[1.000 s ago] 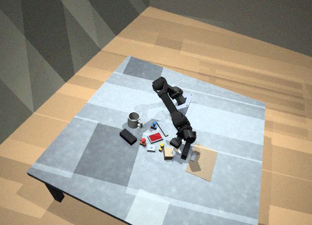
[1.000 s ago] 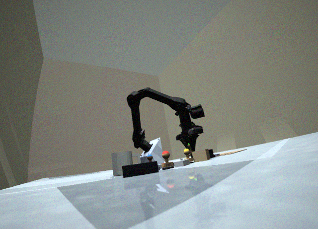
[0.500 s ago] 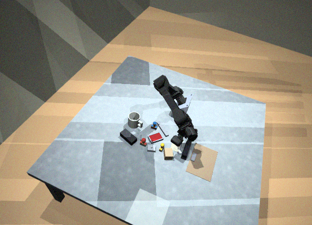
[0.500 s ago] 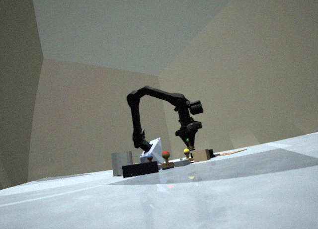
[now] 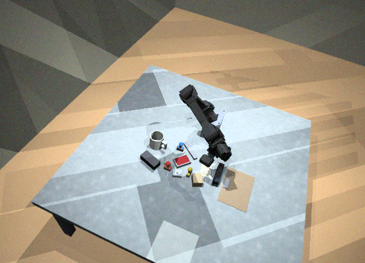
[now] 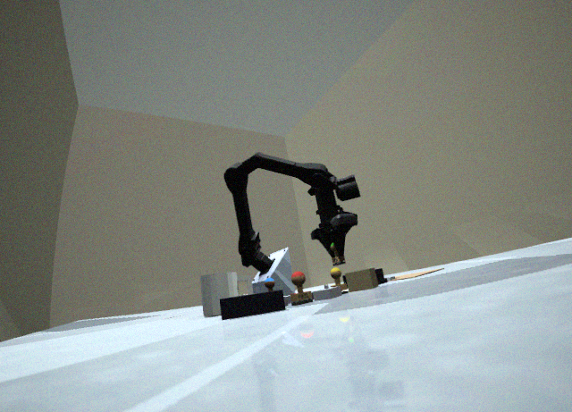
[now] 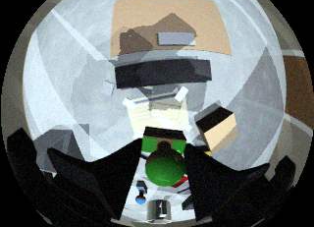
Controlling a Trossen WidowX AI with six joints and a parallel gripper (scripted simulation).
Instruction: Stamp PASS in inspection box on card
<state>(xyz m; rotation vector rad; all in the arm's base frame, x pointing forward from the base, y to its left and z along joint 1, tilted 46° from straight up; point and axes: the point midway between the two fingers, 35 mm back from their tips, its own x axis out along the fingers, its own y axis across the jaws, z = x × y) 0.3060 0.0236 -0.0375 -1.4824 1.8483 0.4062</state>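
We find the gripper (image 5: 207,160) (image 6: 338,255) (image 7: 164,144) clamped on the green stamp (image 6: 338,261) (image 7: 166,170), which is held off the bench; we take this to be the PASS stamp. Proceeding left to right in the top view, we record the mug (image 5: 155,142) (image 6: 211,294) (image 7: 158,209), the red stamp (image 5: 167,165) (image 6: 298,278), the blue stamp (image 5: 180,145) (image 6: 269,282) (image 7: 140,198), the red pad (image 5: 182,160) (image 7: 180,181), the yellow stamp (image 5: 189,169) (image 6: 335,273) (image 7: 208,152), the wood block (image 5: 197,182) (image 6: 361,280) (image 7: 223,131) and the card (image 5: 206,169) (image 7: 142,119). The dark bar (image 5: 218,174) (image 6: 379,275) (image 7: 164,74) lies beyond the card. In the wrist view, the card lies just ahead of the green stamp, between it and the bar; the stamp's base runs crosswise from finger to finger, its handle roughly upright. Only one arm is present, so reach raises no choice. If the print is outstanding, we judge that the move turns on bringing the base over the box, square to it, then straight down; a skewed or sliding contact could smear. We cannot tell whether the box bears a print. Marks on the red stamp's base are illegible, the card shows faint lines only, and we read no brand or label.
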